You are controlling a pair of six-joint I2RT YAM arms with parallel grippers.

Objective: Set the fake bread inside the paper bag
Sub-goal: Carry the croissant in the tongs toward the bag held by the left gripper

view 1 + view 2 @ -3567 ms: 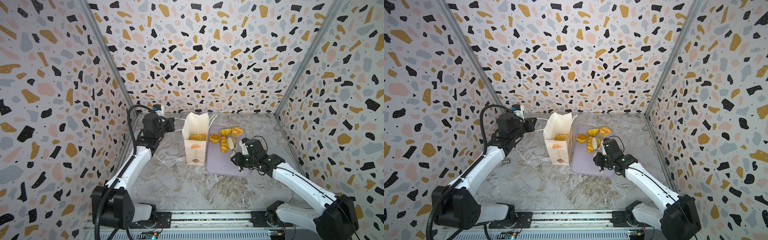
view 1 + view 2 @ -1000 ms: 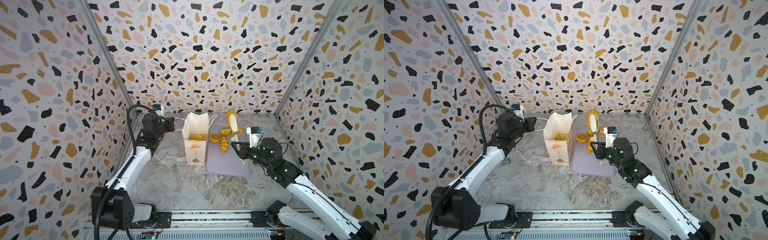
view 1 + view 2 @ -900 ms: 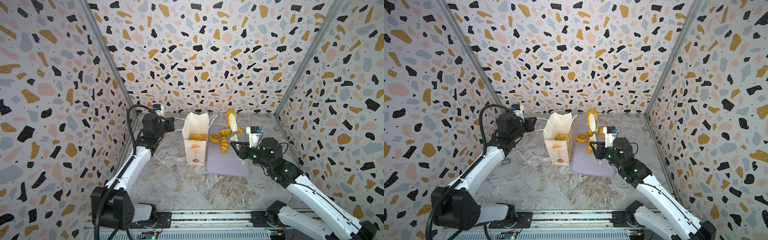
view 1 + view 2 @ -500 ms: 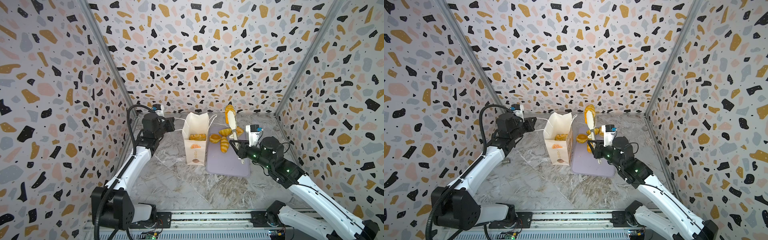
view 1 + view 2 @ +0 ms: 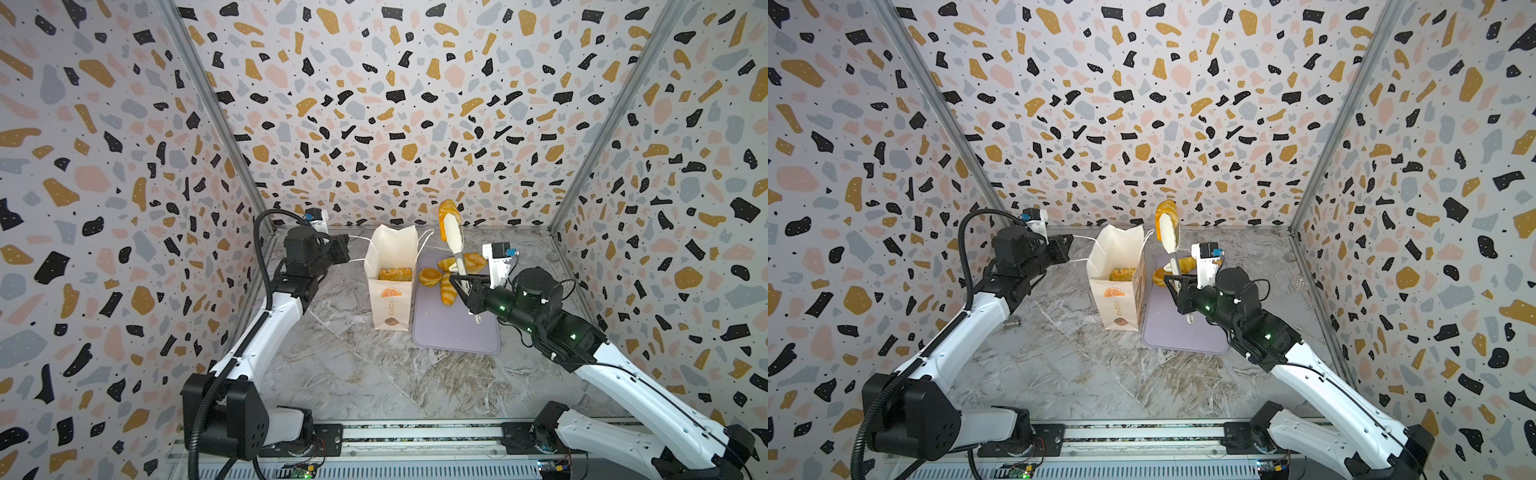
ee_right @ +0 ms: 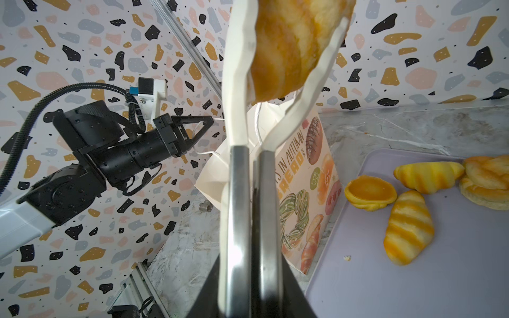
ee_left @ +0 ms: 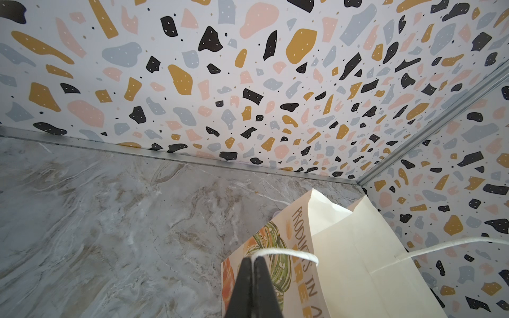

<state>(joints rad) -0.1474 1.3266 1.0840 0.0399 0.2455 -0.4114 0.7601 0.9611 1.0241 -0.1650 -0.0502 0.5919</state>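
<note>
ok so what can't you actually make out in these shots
- Paper bag interior: in both top views its walls hide anything beneath the pastry.
- Held bread in the tongs: its far end is cut off by the right wrist view's edge.
- Left gripper: the left wrist view shows only its fingertips, pinched on the string handle; the frame edge cuts off the rest.
- Small print on the bag's front: too small to read in the top views.

We are looking into a robotics lab's enclosed test booth: terrazzo-print panels (image 5: 374, 104) wall it in at nine, twelve and three o'clock, joined by bare aluminium posts (image 5: 216, 112). At six o'clock a metal rail (image 5: 415, 434) with exposed circuit boards (image 5: 300, 473) carries a left arm (image 5: 266, 332) and a right arm (image 5: 623, 374) over a marble-look tabletop (image 5: 353, 374).
</note>
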